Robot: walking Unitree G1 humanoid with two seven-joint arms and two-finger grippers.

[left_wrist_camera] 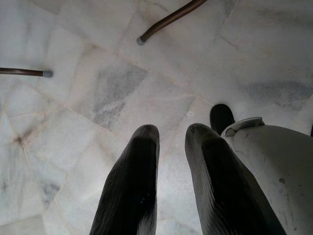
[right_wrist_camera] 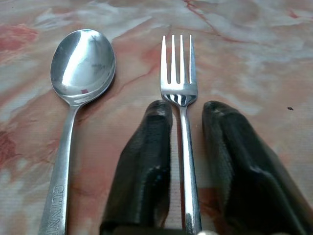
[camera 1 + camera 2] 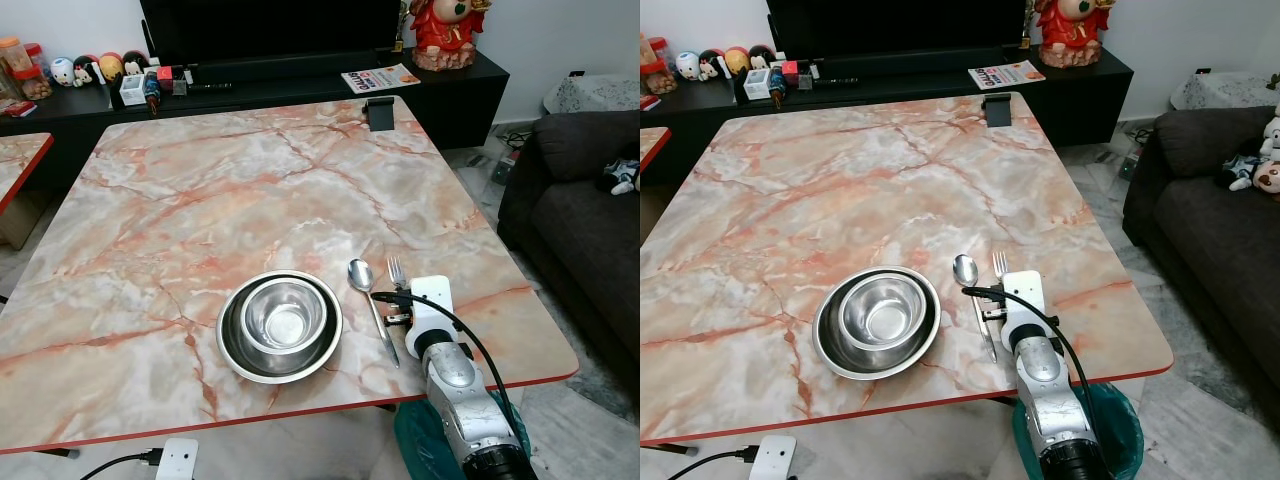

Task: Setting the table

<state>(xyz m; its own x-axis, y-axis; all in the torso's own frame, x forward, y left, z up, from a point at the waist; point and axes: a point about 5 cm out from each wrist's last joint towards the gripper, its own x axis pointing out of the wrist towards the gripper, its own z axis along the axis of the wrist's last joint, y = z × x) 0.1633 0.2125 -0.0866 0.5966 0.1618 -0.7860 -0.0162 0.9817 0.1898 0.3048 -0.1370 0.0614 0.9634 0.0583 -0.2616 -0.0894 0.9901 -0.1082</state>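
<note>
Spoon (image 2: 82, 66) just beside fork (image 2: 180, 73)

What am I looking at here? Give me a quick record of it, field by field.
Surface: marble-patterned table
Dishes: steel bowl nested in a larger steel plate, near the front edge
Cutlery: spoon and fork lying side by side, right of the dishes
Right gripper: over the table, open fingers either side of the fork's handle
Left gripper: hanging above the tiled floor, open, empty
Background: sofa to the right
</note>
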